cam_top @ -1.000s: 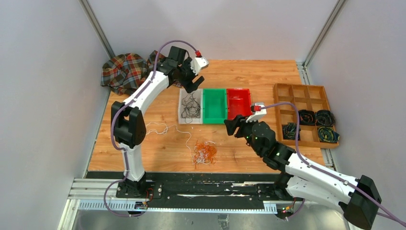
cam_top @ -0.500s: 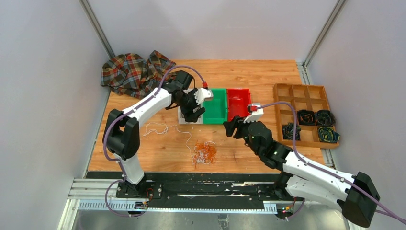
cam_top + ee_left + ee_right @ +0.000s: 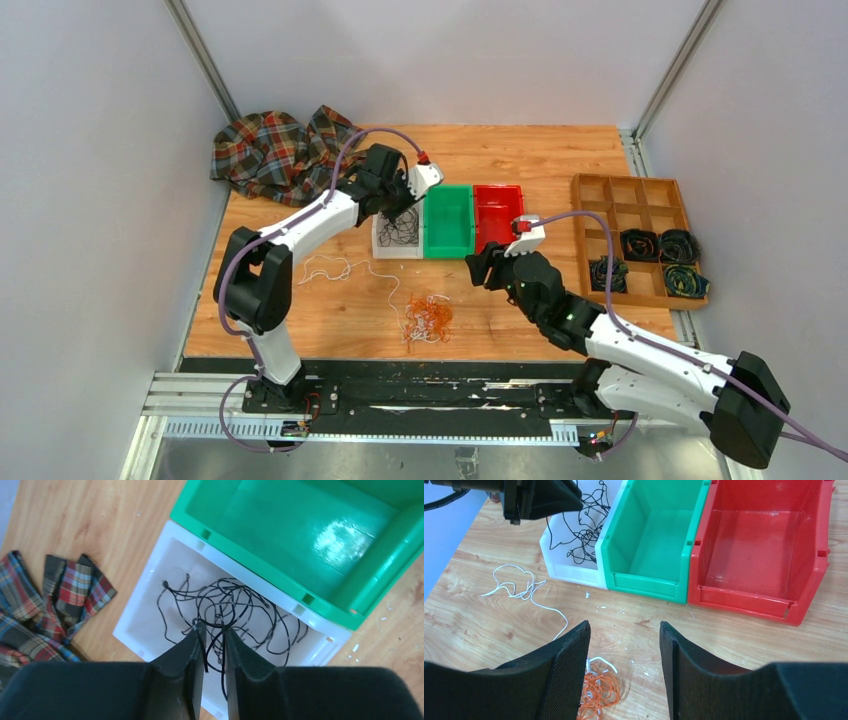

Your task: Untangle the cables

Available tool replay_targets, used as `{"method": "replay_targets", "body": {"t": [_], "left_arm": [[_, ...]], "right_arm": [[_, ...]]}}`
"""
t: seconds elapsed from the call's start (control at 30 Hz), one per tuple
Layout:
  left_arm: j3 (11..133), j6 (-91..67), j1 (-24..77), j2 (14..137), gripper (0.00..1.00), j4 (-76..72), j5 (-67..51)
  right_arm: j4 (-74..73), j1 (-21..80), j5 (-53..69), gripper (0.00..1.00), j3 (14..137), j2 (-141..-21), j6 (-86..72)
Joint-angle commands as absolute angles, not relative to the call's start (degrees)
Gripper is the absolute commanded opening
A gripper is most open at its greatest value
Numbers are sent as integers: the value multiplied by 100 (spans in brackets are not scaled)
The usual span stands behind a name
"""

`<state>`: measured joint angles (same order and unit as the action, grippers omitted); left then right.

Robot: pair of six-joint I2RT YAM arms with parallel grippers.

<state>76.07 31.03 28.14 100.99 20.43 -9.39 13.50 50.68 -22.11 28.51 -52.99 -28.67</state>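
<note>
Black cables (image 3: 240, 605) in white bin (image 3: 148, 626), jaws narrowly apart above, green bin (image 3: 300, 525) adjacent

Three plastic bins stand in one row: the green bin (image 3: 447, 215) in the middle, a white bin (image 3: 397, 253) touching its left side, and a red bin (image 3: 498, 212) touching its right.

There are three clumps of cables, one per colour. The black cables (image 3: 400, 225) lie in the white bin. The white cables (image 3: 325, 268) lie nearer and left of the green bin, and the orange tangle (image 3: 430, 317) lies nearer than it. The strands in each clump cannot be counted.

One wooden divider tray (image 3: 625, 192), well right of the green bin, holds four dark coiled cords (image 3: 640, 244). One plaid cloth (image 3: 270, 152) lies beyond and far left of the bin.

There are two robot arms, the left arm (image 3: 310, 215) and the right arm (image 3: 650, 352).
</note>
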Motion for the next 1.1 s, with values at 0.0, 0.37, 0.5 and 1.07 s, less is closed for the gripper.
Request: {"method": "replay_targets", "body": {"t": [0.0, 0.37, 0.5, 1.07], "left_arm": [[7746, 3059, 2787, 10243, 23, 1414, -704], [7757, 2998, 2610, 10895, 23, 1522, -773], [7861, 2948, 2602, 10713, 43, 1856, -1021], [9079, 3624, 2239, 9311, 98, 4824, -2278]], "right_arm": [[1512, 4992, -2164, 53, 2933, -5399, -2829], [1505, 4992, -2140, 50, 2969, -5493, -2756], [1491, 4998, -2105, 49, 3034, -5492, -2726], [1281, 4995, -2059, 49, 3085, -5106, -2651]]}}
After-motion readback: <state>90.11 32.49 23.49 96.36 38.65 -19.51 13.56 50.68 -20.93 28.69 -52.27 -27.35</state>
